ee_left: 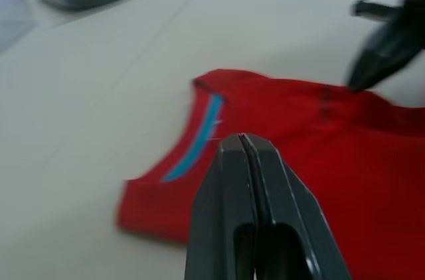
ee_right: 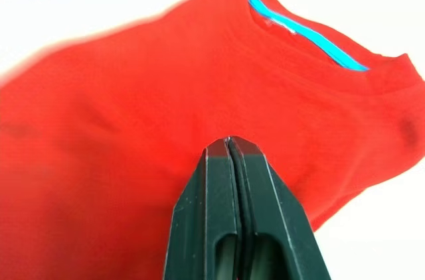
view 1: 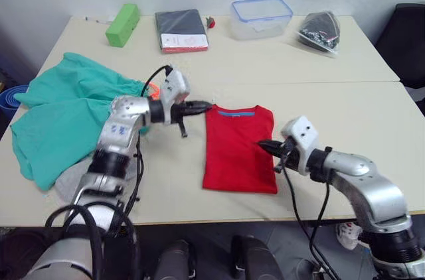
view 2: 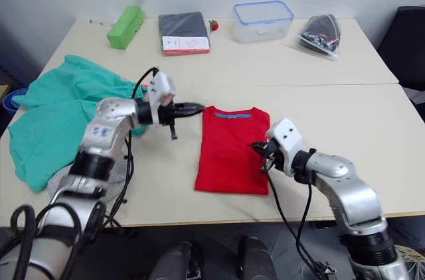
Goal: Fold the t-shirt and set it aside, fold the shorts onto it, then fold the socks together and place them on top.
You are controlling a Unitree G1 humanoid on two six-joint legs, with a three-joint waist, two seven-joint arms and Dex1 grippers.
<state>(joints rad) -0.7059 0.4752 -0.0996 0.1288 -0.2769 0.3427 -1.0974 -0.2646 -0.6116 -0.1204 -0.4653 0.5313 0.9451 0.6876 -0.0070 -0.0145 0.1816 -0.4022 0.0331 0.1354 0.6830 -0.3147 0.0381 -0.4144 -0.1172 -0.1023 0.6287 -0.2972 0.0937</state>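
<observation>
nearest the camera, the right gripper (view 1: 267, 144) hovers at the 3 o'clock edge of the bright red cotton t-shirt (view 1: 238, 150), black fingers pressed together on nothing. the left gripper (view 1: 203, 105) points at the shirt's 10 o'clock corner by the blue neck band, its fingers also closed and empty.

the pale double table (view 1: 345, 111) carries everything. at 9 o'clock sprawl the large teal-green fabric shorts (view 1: 63, 115), unfolded, with the light grey knit socks (view 1: 73, 184) peeking out at 7 o'clock under their hem. the shirt sits centre, folded to a narrow panel.

likely risk: closed fingertips dragging on the cloth could skew or open the fold; a shallow pinch may lift one layer only.

at 12 o'clock stands a clear rectangular plastic box with a blue-rimmed lid (view 1: 261, 18), apparently holding only a slip of paper; at 1 o'clock, a clear bag (view 1: 320, 30) of dark small parts.
</observation>
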